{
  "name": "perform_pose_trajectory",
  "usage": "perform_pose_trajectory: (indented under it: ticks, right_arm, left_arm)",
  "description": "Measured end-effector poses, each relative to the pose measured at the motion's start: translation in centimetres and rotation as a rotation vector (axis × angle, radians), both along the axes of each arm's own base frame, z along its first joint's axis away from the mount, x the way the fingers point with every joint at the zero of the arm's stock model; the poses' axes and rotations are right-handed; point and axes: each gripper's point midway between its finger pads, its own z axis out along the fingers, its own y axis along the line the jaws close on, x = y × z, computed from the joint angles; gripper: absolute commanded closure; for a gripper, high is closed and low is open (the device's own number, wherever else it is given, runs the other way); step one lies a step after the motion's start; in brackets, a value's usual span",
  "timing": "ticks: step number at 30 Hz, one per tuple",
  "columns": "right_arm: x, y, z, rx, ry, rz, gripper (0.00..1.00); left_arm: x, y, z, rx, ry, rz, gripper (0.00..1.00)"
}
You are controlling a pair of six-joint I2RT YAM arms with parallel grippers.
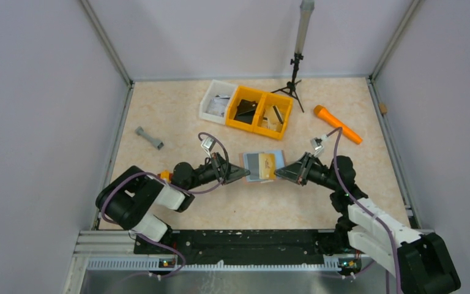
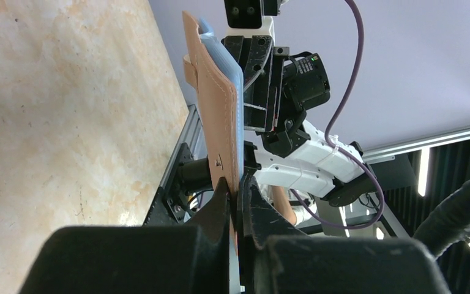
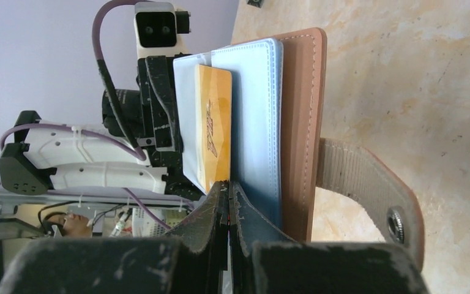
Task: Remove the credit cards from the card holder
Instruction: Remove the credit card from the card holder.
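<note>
The left fingers are clamped on one edge of the card holder. The right fingers are pressed together on the edge of an orange card in the holder. The holder is spread open between them at the middle of the counter, with its snap tab sticking out from the brown cover.

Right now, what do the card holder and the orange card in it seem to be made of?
Card holder: probably leather or imitation; matte reddish-brown outside with stitched edge, pale blue lining. Orange card: likely thin plastic; smooth, flat, printed face.
</note>
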Motion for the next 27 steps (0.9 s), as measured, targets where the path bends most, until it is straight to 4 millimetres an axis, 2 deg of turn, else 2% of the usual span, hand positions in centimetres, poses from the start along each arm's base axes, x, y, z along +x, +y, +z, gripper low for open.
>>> perform_pose_trajectory:
  ticks: [7,15,20,27]
  right_arm:
    - [0.5,0.1,0.5,-0.033,-0.019,0.005,1.0]
    - [1.7,0.2,-0.8,-0.087,0.007,0.004,1.0]
    - [4.0,0.3,-0.8,-0.112,0.009,-0.007,1.0]
    - [9.3,0.2,0.6,-0.115,-0.02,-0.035,1.0]
  left_arm:
    - [0.1,0.0,-0.4,0.036,-0.015,0.009,1.0]
    - [0.9,0.0,-1.2,0.096,-0.003,0.039,1.0]
    - [3.1,-0.4,-0.1,0.135,-0.025,0.103,1.0]
    - [8.0,-0.7,2.2,0.223,-0.049,0.224,1.0]
